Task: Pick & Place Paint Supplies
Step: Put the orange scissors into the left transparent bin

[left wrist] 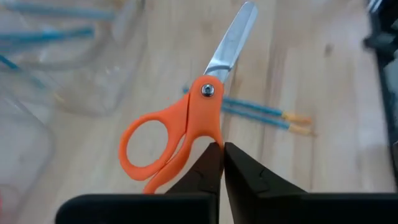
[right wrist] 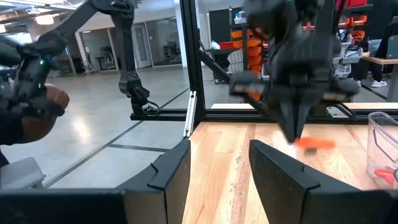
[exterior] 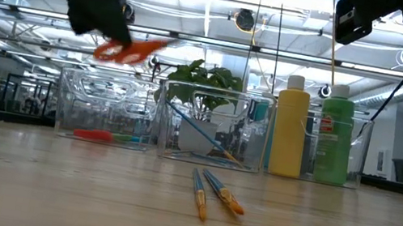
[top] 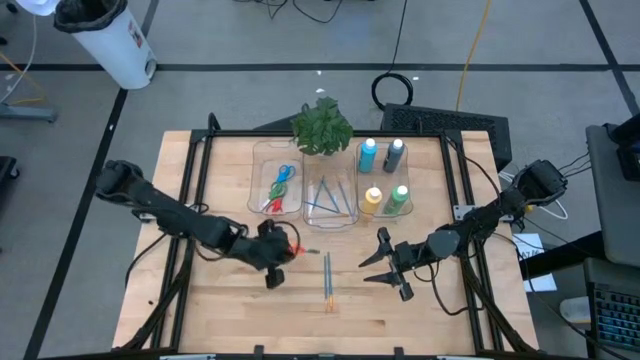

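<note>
Two arms are hanging over the table (top: 220, 320), three clear bins (top: 330, 205) sitting at the back.

The left gripper (top: 272, 250) is pinching orange scissors (left wrist: 180, 124) by the handle, lifted above the wood, probably just short of the bins. The right gripper (top: 385, 265) is hovering partly open and empty, and two brushes (top: 328, 280) are lying between them.

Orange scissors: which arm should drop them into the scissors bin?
Left. The left gripper is shut on the orange scissors, close to the scissors bin; the right gripper is open, empty, across the table.
</note>
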Available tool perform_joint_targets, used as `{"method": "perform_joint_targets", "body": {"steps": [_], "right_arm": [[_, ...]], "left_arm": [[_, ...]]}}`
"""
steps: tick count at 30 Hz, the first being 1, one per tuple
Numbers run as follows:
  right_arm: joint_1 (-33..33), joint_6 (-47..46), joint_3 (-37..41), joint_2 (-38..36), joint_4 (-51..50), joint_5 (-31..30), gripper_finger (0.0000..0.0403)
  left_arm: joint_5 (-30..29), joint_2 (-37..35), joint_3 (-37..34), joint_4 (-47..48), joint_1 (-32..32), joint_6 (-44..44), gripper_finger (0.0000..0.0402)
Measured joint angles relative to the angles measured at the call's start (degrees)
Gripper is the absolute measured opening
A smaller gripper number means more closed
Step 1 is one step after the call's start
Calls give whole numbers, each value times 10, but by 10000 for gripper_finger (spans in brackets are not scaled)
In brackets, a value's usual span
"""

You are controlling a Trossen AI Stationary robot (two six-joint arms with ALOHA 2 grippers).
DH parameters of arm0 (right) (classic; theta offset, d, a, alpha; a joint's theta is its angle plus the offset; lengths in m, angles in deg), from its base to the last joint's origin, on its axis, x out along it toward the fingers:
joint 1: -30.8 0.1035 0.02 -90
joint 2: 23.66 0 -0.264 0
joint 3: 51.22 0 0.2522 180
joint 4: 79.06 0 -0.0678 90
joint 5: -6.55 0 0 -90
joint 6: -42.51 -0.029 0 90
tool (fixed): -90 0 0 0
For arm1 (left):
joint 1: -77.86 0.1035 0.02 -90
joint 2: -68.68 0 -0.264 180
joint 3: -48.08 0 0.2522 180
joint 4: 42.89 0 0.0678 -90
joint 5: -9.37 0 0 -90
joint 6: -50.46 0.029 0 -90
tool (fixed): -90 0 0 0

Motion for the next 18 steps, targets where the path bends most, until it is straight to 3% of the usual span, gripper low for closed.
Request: {"method": "perform_joint_targets", "body": {"steps": [12, 18], "right_arm": [[0, 0, 0, 0, 0, 0, 157], [0, 0, 0, 0, 0, 0, 157]], "left_arm": [[-75, -127, -1, -32, -8, 102, 5], [-113, -174, -56, -50, -7, 97, 5]]}}
